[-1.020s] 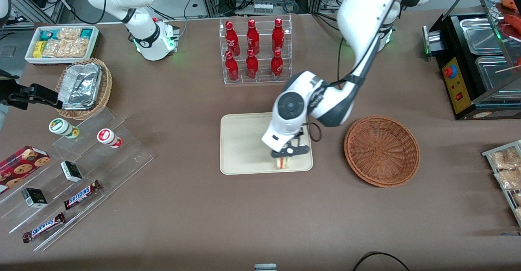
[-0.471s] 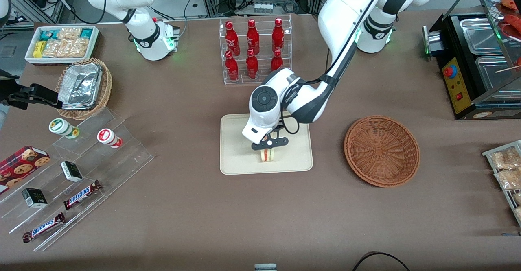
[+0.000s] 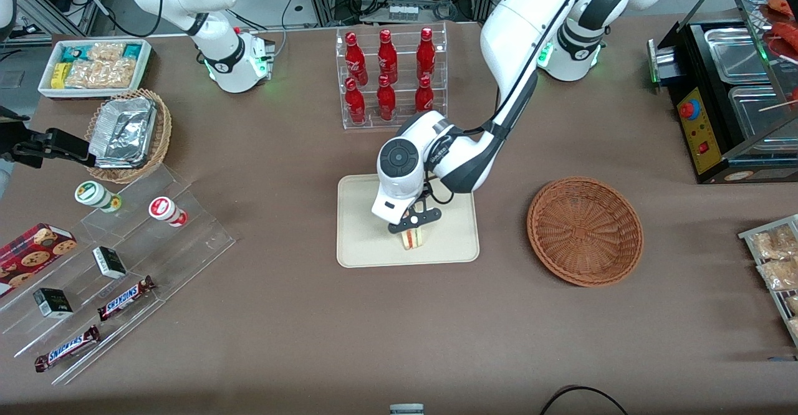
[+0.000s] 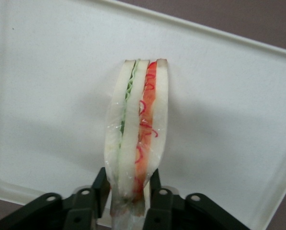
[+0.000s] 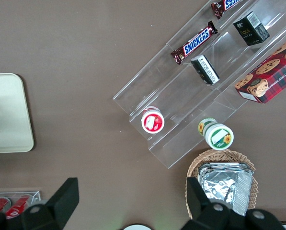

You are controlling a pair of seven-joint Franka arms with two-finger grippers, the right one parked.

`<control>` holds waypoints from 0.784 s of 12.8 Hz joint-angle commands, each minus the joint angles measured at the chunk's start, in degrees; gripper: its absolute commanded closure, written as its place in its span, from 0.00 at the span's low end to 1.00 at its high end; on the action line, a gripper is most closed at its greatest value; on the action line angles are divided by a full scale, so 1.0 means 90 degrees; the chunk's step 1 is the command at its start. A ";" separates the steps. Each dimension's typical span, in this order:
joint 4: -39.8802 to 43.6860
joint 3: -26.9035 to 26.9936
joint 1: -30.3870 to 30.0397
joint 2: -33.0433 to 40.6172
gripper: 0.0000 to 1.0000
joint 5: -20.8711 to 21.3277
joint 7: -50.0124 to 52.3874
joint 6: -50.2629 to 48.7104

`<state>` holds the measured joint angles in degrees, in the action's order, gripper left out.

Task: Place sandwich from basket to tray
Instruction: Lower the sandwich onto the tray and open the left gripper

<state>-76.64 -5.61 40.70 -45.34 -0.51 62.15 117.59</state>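
Now the sandwich (image 3: 411,238), clamped between the gripper (image 3: 412,233) jaws, is carried nearer the tray (image 3: 361,240) middle and lowered, so release is judged next

The working arm (image 3: 523,47) is clad in glossy white shells joined by dark grey bands. A round dark cap is set into its wrist, and a thin black cable is looped beside it. A green light is shown at the base. The gripper (image 3: 414,220), over the tray, is made of black plastic with screw holes.
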 commanded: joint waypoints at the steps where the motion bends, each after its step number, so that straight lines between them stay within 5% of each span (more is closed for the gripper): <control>1: 0.0224 0.0135 0.0058 0.0183 0.00 -0.0032 0.0106 -0.0263; 10: 0.0177 0.0476 -0.0770 0.1227 0.00 0.0398 -0.1427 -0.1600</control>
<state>-71.93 -2.68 35.81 -38.10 2.32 51.63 104.97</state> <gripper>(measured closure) 0.000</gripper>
